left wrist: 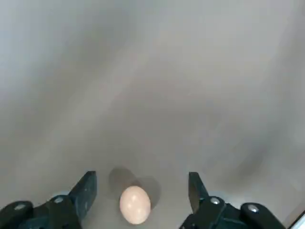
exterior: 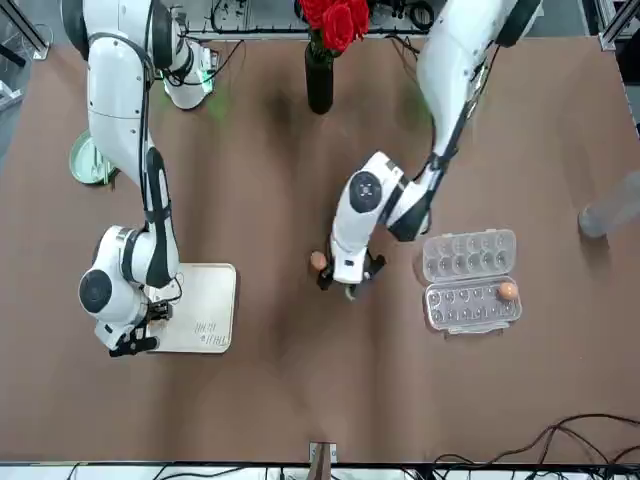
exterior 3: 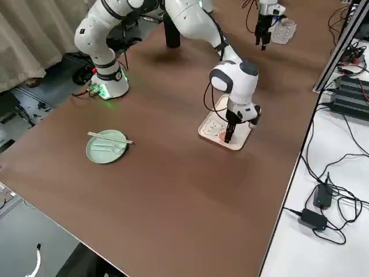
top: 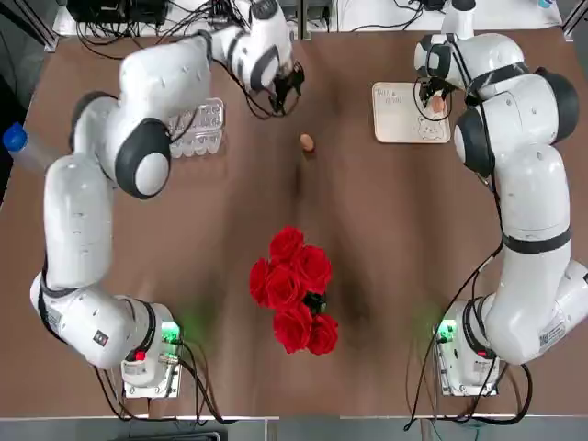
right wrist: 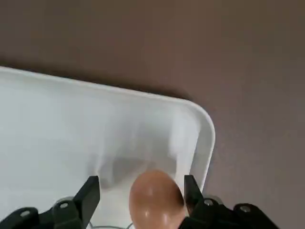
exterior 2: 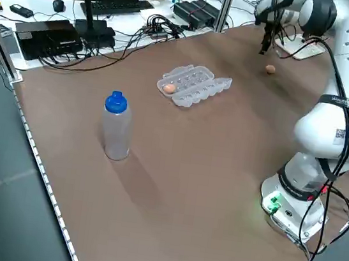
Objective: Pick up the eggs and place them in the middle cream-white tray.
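One orange-brown egg (top: 306, 142) lies on the bare brown table. My left gripper (top: 287, 89) hovers just behind it, open, and in the left wrist view the egg (left wrist: 135, 204) sits loose between the spread fingers (left wrist: 86, 190). A second egg (right wrist: 155, 195) rests on the cream-white tray (top: 397, 124) near its bear corner. My right gripper (top: 434, 101) is low over it, open, with one finger clear of the egg and the other close beside it. A third egg (exterior: 507, 290) lies in the clear carton (exterior: 470, 280).
A vase of red roses (top: 294, 289) stands mid-table near the arms' bases. A blue-capped bottle (exterior 2: 116, 126) stands at the table's left edge. A pale green plate (exterior 3: 106, 146) with utensils lies toward the right side. Cables and electronics sit beyond the far edge.
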You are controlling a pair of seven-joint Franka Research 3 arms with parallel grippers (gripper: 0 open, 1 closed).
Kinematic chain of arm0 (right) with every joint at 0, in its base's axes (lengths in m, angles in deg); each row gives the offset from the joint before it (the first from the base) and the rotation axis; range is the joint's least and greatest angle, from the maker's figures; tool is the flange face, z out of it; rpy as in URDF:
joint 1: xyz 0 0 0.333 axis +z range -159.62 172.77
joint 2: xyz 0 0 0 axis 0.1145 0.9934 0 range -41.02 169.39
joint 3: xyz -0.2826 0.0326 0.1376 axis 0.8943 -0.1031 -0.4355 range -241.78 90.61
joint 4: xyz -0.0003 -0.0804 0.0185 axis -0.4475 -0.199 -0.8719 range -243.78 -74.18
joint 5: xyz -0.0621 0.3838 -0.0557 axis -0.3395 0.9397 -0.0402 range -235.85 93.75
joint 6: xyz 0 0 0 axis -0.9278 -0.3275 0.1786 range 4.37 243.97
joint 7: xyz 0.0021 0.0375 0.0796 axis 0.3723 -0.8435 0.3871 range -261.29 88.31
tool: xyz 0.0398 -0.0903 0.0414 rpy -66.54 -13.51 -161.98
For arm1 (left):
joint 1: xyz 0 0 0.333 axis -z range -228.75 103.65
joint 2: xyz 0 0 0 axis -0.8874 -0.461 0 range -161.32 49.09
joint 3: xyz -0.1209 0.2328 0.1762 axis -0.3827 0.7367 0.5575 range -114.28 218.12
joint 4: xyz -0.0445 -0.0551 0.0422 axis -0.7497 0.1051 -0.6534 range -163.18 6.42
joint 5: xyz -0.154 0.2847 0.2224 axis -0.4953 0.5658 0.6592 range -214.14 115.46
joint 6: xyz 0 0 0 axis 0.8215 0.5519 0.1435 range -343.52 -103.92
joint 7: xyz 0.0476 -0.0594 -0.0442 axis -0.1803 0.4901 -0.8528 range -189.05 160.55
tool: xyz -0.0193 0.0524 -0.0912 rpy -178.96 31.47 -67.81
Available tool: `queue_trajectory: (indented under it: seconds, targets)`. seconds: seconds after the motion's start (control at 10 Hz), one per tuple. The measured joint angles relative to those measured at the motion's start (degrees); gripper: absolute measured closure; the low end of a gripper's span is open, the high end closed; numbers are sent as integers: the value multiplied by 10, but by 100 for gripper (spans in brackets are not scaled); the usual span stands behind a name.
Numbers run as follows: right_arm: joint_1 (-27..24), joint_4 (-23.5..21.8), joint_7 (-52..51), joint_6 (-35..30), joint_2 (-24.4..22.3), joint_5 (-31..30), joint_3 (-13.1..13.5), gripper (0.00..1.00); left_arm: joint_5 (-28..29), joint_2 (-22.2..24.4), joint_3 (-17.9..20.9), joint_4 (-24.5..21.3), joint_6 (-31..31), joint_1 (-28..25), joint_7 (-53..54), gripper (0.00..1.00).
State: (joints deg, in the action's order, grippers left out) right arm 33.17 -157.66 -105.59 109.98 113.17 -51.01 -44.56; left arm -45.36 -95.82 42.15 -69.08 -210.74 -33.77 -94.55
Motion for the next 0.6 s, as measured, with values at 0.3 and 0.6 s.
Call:
queue_trajectory:
  seconds: [0.3,0.6]
  targets:
    - [0,3,-11,-2,0,-14,0,20,2,45,3,-13,91,-78,7,14]
    - [0,13,-14,-21,-1,-57,1,20,17,81,4,-78,96,-173,8,14]
